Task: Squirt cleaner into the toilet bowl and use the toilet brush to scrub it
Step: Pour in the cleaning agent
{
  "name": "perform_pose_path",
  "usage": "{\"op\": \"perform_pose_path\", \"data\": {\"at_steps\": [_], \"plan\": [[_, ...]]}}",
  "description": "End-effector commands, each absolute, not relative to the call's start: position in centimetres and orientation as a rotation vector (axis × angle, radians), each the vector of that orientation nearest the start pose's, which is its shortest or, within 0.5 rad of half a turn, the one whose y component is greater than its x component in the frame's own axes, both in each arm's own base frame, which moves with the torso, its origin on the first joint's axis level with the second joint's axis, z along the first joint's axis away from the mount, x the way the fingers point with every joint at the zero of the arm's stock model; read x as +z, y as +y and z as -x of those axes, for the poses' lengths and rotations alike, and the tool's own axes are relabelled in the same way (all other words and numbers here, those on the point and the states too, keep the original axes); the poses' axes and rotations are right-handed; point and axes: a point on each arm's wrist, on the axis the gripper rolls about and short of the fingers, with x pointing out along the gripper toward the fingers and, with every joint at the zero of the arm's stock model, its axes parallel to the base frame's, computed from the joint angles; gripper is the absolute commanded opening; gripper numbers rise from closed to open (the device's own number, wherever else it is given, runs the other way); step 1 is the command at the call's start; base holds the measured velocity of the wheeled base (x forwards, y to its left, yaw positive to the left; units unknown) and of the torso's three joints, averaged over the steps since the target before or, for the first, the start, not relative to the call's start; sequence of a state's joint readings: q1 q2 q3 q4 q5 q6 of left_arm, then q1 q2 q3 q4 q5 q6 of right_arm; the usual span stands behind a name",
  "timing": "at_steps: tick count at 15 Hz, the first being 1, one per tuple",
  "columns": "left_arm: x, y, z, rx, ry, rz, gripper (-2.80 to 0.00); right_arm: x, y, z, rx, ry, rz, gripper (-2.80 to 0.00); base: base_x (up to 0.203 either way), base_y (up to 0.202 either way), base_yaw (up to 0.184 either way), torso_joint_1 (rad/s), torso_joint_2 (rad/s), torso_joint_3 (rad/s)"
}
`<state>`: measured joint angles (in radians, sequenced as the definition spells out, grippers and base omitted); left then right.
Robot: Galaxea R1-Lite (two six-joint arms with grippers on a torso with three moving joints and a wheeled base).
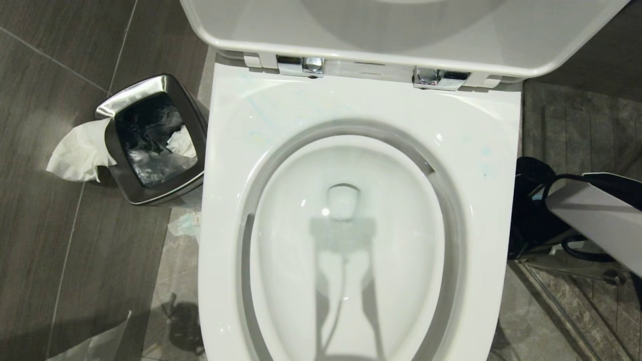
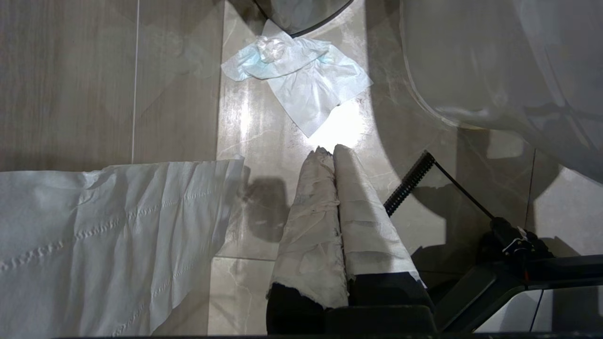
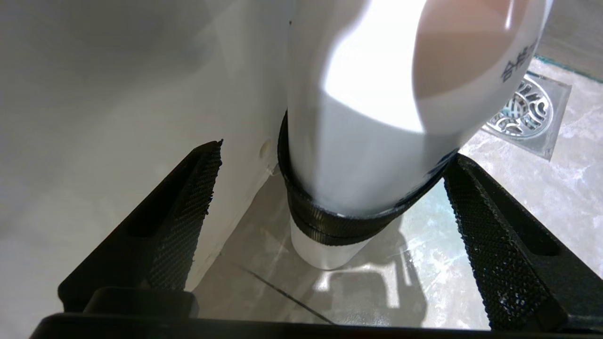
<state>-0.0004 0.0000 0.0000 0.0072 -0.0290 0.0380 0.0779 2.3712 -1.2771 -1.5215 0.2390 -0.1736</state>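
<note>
The white toilet bowl [image 1: 346, 235] stands open with its lid up and clear water in the basin. Faint blue streaks of cleaner [image 1: 258, 113] mark its rim. The toilet brush is out of view. My right arm [image 1: 597, 215] reaches down beside the bowl's right side. In the right wrist view, my right gripper [image 3: 334, 154] is open and wide. A white bottle [image 3: 377, 94] with a black ribbed band stands on the floor between its fingers; the right finger is close to the band, the other well apart. My left gripper [image 2: 330, 149] is shut, empty, and points at the floor.
A square steel waste bin [image 1: 150, 140] with tissue hanging over its edge stands left of the bowl. A crumpled tissue [image 2: 297, 75] and a paper sheet [image 2: 94, 235] lie on the floor. A floor drain [image 3: 523, 110] sits behind the bottle. Black cables [image 1: 531, 200] hang right.
</note>
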Motion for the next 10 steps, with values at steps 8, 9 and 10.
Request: {"op": "perform_pose_path", "data": {"at_steps": [8, 9, 10], "plan": [[7.4, -0.1, 2.3, -0.029, 0.01, -0.038, -2.8, 12.5, 4.2, -46.9, 0.267, -0.501, 0.223, 0.0, 0.0, 0.0, 0.0, 0.0, 0.0, 0.0], [7.4, -0.1, 2.3, -0.029, 0.01, -0.038, -2.8, 12.7, 4.2, -47.1, 0.265, -0.514, 0.228, 0.0, 0.0, 0.0, 0.0, 0.0, 0.0, 0.0], [7.4, -0.1, 2.3, -0.029, 0.01, -0.038, -2.8, 12.5, 4.3, -47.4, 0.263, -0.52, 0.234, 0.0, 0.0, 0.0, 0.0, 0.0, 0.0, 0.0]]}}
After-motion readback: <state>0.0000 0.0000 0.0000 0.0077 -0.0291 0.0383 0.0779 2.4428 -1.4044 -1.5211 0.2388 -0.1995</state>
